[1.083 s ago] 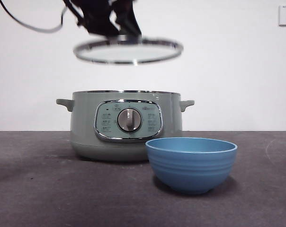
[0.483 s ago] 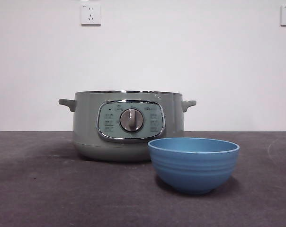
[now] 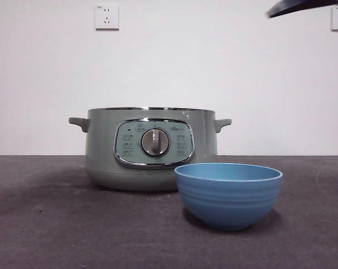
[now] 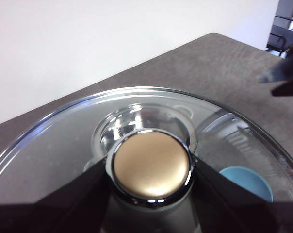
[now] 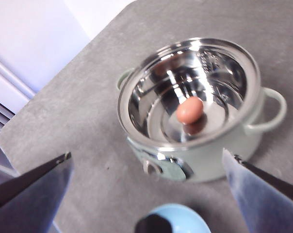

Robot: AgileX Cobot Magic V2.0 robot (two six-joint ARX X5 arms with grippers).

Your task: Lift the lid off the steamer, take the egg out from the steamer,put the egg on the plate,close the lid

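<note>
Front view shows the steamer standing uncovered on the dark desk, its silver dial facing the camera, with the plate, a blue bowl, just in front of it and a little to one side, not touching it as far as I can tell. A black tip at the upper corner of that view is all that shows of an arm there. Left wrist view shows the left tool pinching the knob of the lid, one black jaw pressed against each side of it; the glass lid hangs below that tool, well above the desk, and the steamer's bright inside and the blue plate show blurred through the glass. Right wrist view shows the right tool with its jaws spread wide and nothing between them, high above the desk; below and ahead of it the steamer sits open, and the egg lies on the shiny bottom of the pot, near the middle. The plate's rim shows closer to this tool than the steamer.
</note>
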